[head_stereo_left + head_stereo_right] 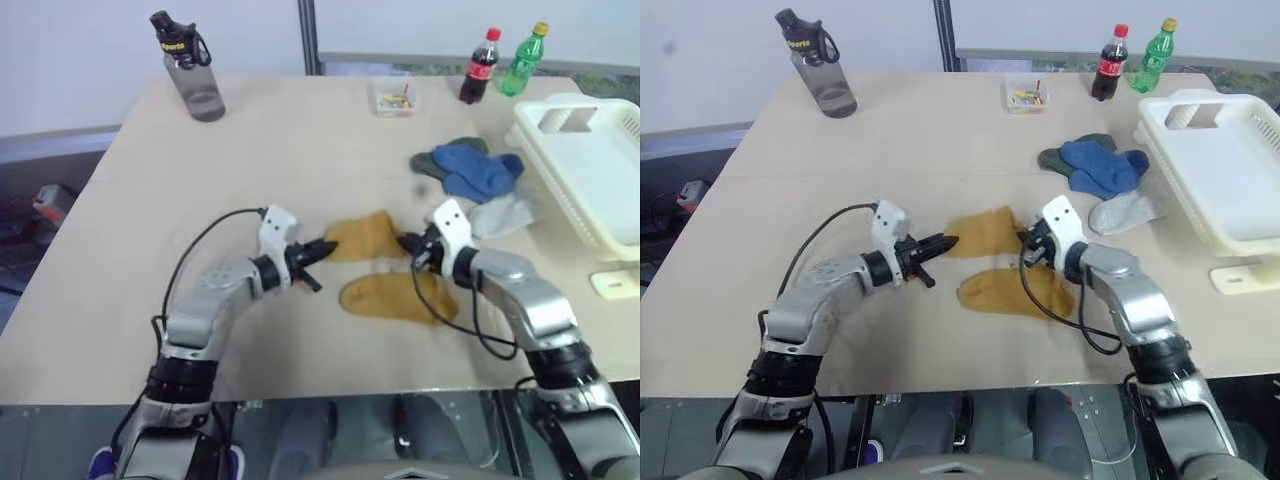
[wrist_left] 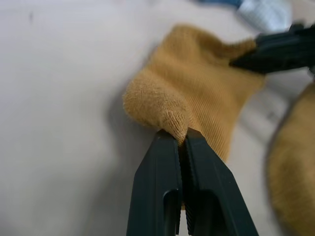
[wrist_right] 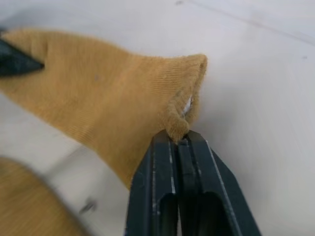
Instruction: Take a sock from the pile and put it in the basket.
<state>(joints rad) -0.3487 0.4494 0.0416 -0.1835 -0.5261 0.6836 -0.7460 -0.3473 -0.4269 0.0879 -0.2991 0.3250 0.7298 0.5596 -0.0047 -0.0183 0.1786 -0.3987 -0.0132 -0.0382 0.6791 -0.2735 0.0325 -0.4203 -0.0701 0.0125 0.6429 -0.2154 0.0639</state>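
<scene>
Mustard sock (image 1: pixel 365 237) is held stretched just over the tabletop (image 1: pixel 280 150), apart from the pile (image 1: pixel 470 170), pinched at opposite ends: left gripper (image 2: pixel 183 140) fingers clamp its toe, right gripper (image 3: pixel 178 137) fingers clamp its cuff, likely to carry it spread toward the near mustard sock.

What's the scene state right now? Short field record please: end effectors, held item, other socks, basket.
left end effector: shut on the toe end of the far mustard sock
right end effector: shut on the cuff end of the same sock
near mustard sock: flat on the table, not gripped
blue socks: on the dark green sock, grey sock beside
basket: at table's right edge, no sock visible inside
</scene>
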